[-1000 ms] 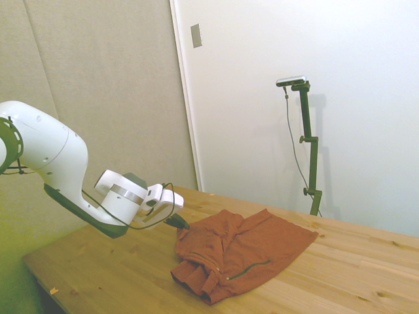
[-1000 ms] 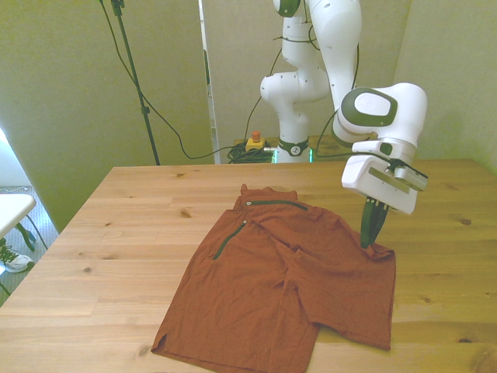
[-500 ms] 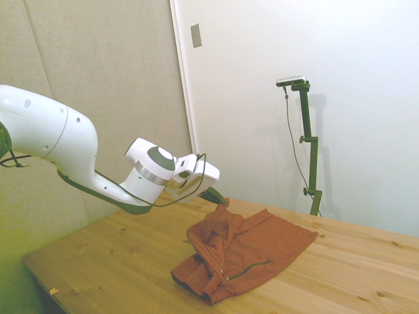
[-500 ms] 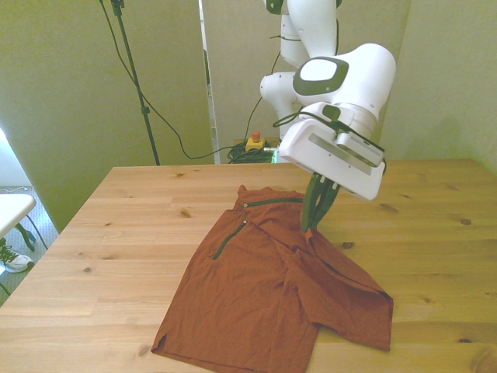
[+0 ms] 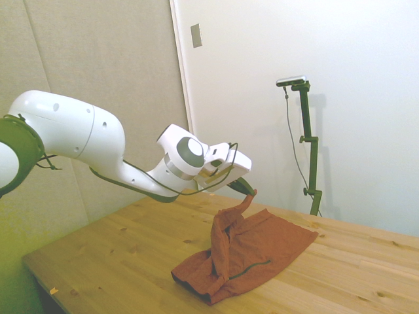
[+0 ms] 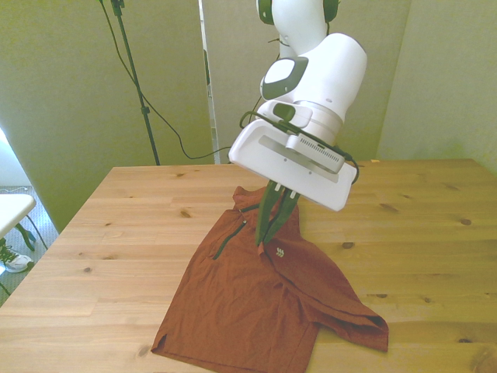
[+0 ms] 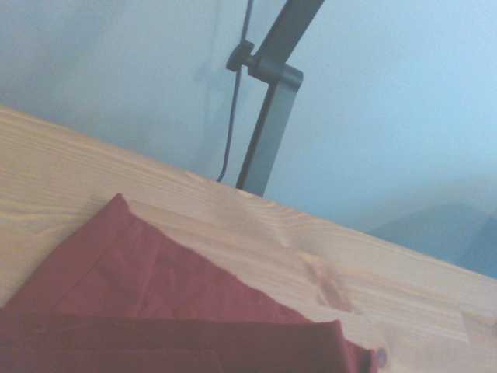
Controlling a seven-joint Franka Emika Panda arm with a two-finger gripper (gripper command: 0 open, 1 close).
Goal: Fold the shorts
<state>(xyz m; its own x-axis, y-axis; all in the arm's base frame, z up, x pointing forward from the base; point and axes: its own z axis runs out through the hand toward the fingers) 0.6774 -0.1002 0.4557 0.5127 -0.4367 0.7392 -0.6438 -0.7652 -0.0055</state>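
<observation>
Side view: white Franka arm (image 5: 98,147) extends over the wooden table (image 5: 118,255). The gripper (image 5: 249,190) is clear of the tabletop, its dark fingers pinched together on a corner of the rust-orange shorts (image 5: 252,252). From the pinch point the cloth hangs down as a narrow, twisted strip. Below and beyond the fingers the rest of the garment lies on the wood, with a bunched fold at its near end. A thin dark zipper line (image 5: 250,267) runs across the flat part, below the gripper.

Front view: the gripper (image 6: 269,233) sits over the middle of the shorts (image 6: 256,303), fingers closed on the raised corner. The lifted leg is drawn up toward the fingertips; its lower hem trails out to the front view's right, well away from the gripper (still touching the table there). A small pale logo (image 6: 277,251) shows on the cloth just beside the fingertips. The dark zipper (image 6: 229,237) lies to the front view's left of them.

Wrist view: a flat red layer of the shorts (image 7: 155,311), blurred, on the table (image 7: 256,233).
</observation>
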